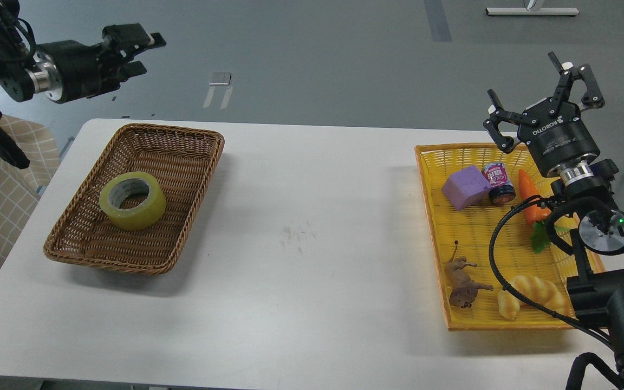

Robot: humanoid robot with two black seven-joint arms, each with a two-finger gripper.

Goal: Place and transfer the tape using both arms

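White table (301, 227): tape (132, 200) lies flat in brown basket (182, 216), below nearer left gripper (147, 53), open, empty; right gripper (542, 92) wide open, empty.

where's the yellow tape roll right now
In the head view, the translucent yellow tape roll lies flat inside the brown wicker basket on the table's left side, below the raised left gripper.

Black cabled arms (604, 303), ROBOTIQ-marked right tool (539, 103)
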